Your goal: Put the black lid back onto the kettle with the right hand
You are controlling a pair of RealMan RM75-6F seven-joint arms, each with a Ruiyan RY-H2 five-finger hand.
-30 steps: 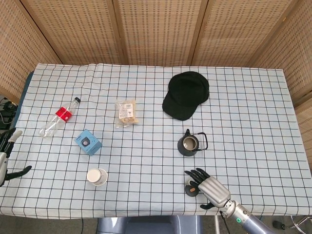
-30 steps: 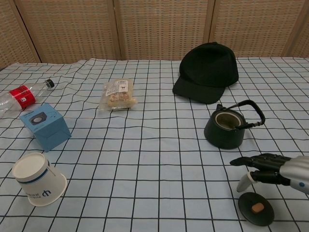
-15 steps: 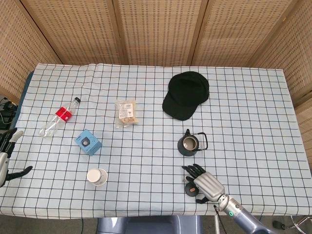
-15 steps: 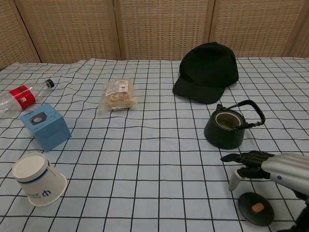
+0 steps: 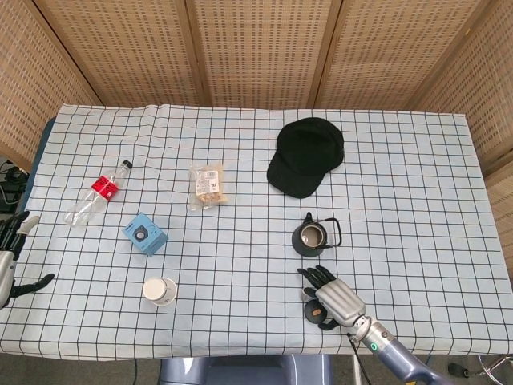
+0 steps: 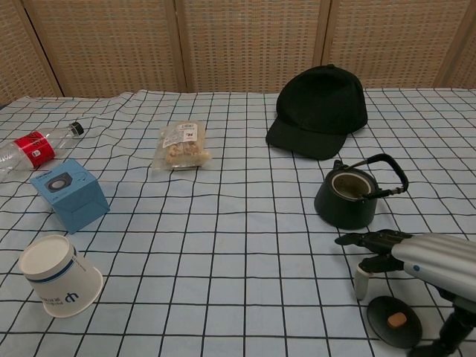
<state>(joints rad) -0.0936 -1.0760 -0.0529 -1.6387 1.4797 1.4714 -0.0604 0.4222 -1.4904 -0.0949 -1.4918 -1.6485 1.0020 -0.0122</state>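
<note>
Black and round, the lid (image 6: pixel 394 321) lies flat on the checked tablecloth (image 6: pixel 223 245), just below our right hand (image 6: pixel 405 251), with a small brown knob on top. We hold our right fingers (image 6: pixel 357 239) stretched out and a little apart above it, and they grip nothing. The thumb points down beside the lid. Past the fingertips stands the dark kettle (image 6: pixel 346 196), open on top, its handle tipped to one side. Farther beyond it rests a black cap (image 6: pixel 320 110). Our left hand (image 5: pixel 8 257) waits far off at the table edge, fingers apart and holding nothing.
</note>
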